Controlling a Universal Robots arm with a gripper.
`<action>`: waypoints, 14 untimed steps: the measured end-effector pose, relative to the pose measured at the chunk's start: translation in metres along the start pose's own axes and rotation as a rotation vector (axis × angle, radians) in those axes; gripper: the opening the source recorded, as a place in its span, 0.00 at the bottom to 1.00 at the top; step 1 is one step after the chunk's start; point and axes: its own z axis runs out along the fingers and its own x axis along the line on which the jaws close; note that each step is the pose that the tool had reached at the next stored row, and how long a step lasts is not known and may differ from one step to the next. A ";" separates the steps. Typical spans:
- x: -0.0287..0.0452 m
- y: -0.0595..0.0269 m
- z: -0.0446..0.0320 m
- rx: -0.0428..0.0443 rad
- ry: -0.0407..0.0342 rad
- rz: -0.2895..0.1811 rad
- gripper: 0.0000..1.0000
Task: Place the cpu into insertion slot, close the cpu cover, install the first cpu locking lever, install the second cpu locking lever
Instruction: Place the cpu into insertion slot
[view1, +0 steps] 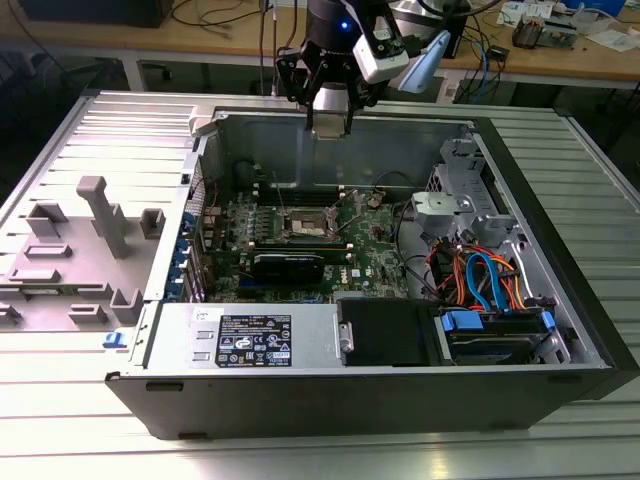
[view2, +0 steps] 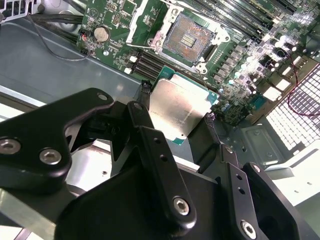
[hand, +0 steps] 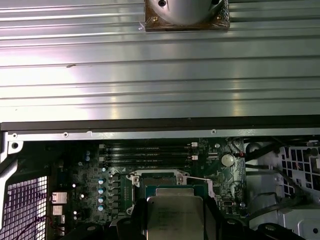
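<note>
**A:** Jaw state?

**B:** The gripper (view2: 175, 117) is closed on the cpu (view2: 182, 102). One black finger (view2: 150, 140) presses each of two opposite edges. The chip's pale metal face is in plain sight in both wrist views, and its green edge shows at one corner.

**A:** Where is the gripper over the case (view1: 560, 290)?

**B:** In the exterior view its fingertips hang just in front of the case's far wall, about level with its rim, near the middle of that wall. The cpu is in the air and touches nothing but the fingers.

**A:** And the slot (view2: 189, 37)?

**B:** It sits on the green board (view2: 115, 47) on the case floor, about mid-board and well below the chip. Its dark contact field lies bare with nothing seated in it. A silvery frame (view2: 159, 42) edges it. I cannot tell the cover apart from that frame.

**A:** What is next to the slot?

**B:** The long black memory slots (hand: 145, 150) run just beside it, toward the far wall. A coin cell (view2: 101, 34) sits near one of the board's corners.

**A:** What else is in the case?

**B:** Blue and orange cables (view1: 480, 280) bundle at the end on the exterior view's right.

**A:** And outside it?

**B:** The case lies open on a ribbed metal table (view1: 560, 440). Grey fixtures (view1: 95, 215) stand on the table off the case's end at the exterior view's left.
</note>
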 end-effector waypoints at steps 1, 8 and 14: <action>0.0000 0.0000 0.0001 0.0000 0.0000 0.000 0.55; 0.0000 -0.0002 0.0016 0.0000 -0.0001 0.000 0.55; -0.0001 -0.0003 0.0030 -0.0001 -0.0002 0.000 0.55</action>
